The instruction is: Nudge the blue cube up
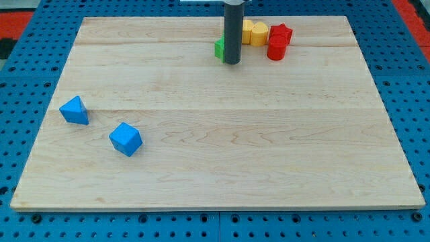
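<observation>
The blue cube [125, 139] lies on the wooden board [222, 134] at the lower left. A blue triangular block [74, 110] lies up and to the left of it. My tip [232, 63] rests on the board near the top centre, far up and to the right of the blue cube. It stands right beside a green block [219, 48], which the rod partly hides.
Two yellow blocks [254, 31] and two red blocks [279, 40] cluster just right of the rod near the board's top edge. The board sits on a blue perforated table [27, 81].
</observation>
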You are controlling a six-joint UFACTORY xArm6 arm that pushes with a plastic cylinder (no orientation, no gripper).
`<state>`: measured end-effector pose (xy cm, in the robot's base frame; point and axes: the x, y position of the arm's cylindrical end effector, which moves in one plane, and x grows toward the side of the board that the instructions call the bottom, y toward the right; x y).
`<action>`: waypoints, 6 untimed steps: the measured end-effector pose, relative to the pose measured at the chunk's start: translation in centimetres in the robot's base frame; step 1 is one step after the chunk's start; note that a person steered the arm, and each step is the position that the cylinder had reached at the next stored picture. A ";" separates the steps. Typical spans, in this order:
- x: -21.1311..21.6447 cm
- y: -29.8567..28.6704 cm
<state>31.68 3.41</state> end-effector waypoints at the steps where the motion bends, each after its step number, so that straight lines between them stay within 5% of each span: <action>1: 1.9 0.0; 4: 18.5 -2.8; 6: 26.2 -12.5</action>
